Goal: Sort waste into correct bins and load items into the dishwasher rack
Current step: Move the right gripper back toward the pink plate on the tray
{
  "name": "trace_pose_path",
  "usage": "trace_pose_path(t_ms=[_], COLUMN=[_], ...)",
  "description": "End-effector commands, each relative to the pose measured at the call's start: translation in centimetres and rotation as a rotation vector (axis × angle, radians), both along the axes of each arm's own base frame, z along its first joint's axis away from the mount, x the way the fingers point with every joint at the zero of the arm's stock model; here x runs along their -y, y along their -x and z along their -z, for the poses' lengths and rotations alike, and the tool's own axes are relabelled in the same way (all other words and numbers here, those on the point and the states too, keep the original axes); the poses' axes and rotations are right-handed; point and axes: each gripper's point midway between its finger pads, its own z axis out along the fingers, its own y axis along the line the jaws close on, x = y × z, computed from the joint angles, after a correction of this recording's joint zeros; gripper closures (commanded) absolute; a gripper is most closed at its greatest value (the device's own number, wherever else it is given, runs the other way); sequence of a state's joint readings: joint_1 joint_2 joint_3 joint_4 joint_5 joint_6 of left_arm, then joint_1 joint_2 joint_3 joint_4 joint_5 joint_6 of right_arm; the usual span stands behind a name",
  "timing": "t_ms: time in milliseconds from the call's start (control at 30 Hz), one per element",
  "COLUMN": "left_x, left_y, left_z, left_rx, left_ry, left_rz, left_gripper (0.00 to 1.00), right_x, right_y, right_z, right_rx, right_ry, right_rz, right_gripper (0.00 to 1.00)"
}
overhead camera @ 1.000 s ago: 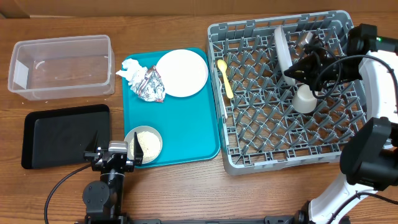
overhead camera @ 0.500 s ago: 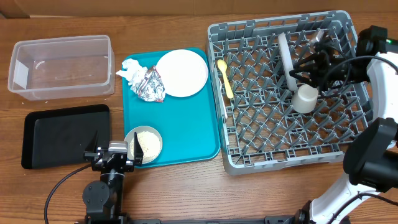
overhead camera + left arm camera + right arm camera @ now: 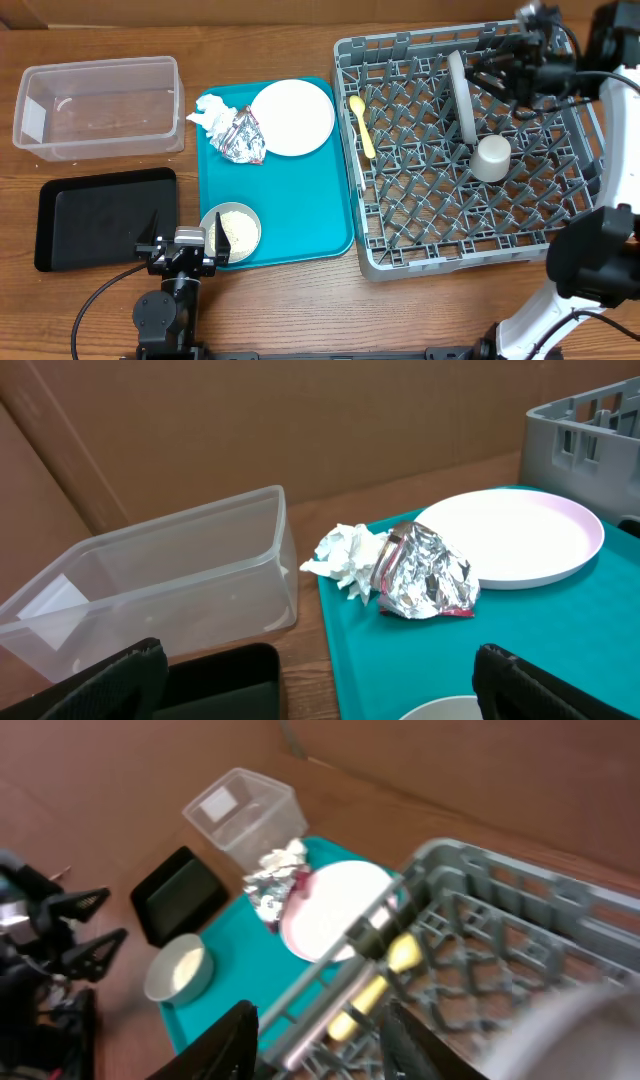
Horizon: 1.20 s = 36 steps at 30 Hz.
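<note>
The grey dishwasher rack (image 3: 560,215) holds an upright pale grey-blue plate (image 3: 459,97), a small white cup (image 3: 491,158) and a yellow spoon (image 3: 361,125). My right gripper (image 3: 492,67) is open and empty above the rack's far right part, apart from the cup. On the teal tray (image 3: 300,215) lie a white plate (image 3: 292,117), a crumpled napkin (image 3: 209,115), a foil wrapper (image 3: 238,138) and a bowl of rice grains (image 3: 232,230). My left gripper (image 3: 180,250) is open and empty at the tray's near left corner. I cannot make out the fork.
The clear tub (image 3: 95,105) stands at the far left and the black tray (image 3: 105,215) in front of it. The left wrist view shows the tub (image 3: 170,575), napkin (image 3: 345,553), foil (image 3: 425,570) and white plate (image 3: 510,535). A cardboard wall runs behind.
My right gripper has drawn back from over the cup toward the rack's far right corner, opening partway. The cup stays in the rack. The left arm has not moved.
</note>
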<state>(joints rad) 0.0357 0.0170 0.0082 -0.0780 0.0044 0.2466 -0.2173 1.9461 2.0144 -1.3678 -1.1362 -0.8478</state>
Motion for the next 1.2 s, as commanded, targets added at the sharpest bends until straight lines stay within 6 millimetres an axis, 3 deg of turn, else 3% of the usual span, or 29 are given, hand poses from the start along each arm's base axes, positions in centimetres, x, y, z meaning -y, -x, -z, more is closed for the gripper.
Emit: trace_pose_path(t_ms=[0, 67, 167, 333, 367, 500, 533, 667, 900, 1000, 1167], left_x=[-0.2, -0.2, -0.2, -0.2, -0.2, -0.2, -0.2, -0.2, -0.2, -0.2, -0.2], left_y=[0.0, 0.0, 0.0, 0.0, 0.0, 0.0, 0.0, 0.0, 0.0, 0.0, 0.0], left_z=[0.0, 0.0, 0.0, 0.0, 0.0, 0.0, 0.0, 0.0, 0.0, 0.0, 0.0], left_rx=[0.001, 0.001, 0.001, 0.001, 0.001, 0.001, 0.001, 0.001, 0.001, 0.001, 0.001], left_ry=[-0.008, -0.008, -0.008, -0.008, -0.008, -0.008, -0.008, -0.008, -0.008, -0.008, -0.008], left_rz=[-0.005, -0.005, -0.005, -0.005, -0.005, -0.005, -0.005, -0.005, -0.005, -0.005, -0.005], left_gripper=[0.00, 0.00, 0.00, 0.00, 0.00, 0.00, 0.00, 0.00, 0.00, 0.00, 0.00], right_x=[-3.9, -6.2, -9.6, -17.0, -18.9, -23.7, -25.2, -26.7, -26.2, -26.0, -25.8], right_y=[1.8, 1.5, 0.5, 1.3, 1.6, 2.1, 1.6, 0.6, 1.2, 1.6, 0.8], right_z=[-5.5, -6.0, -5.2, -1.4, -0.2, 4.5, 7.7, 13.6, 22.9, 25.5, 26.9], right_rx=[0.010, -0.039, -0.110, -0.121, -0.113, -0.069, -0.044, -0.033, -0.120, -0.101, -0.044], right_ry=[0.015, 0.074, 0.156, 0.309, 0.341, 0.467, 0.556, 0.666, 0.807, 0.858, 0.905], right_rz=[0.012, 0.074, 0.191, 0.164, 0.138, 0.061, 0.041, -0.032, -0.175, -0.263, -0.293], right_gripper=[0.58, 0.57, 0.49, 0.37, 0.35, 0.32, 0.33, 0.35, 0.38, 0.42, 0.47])
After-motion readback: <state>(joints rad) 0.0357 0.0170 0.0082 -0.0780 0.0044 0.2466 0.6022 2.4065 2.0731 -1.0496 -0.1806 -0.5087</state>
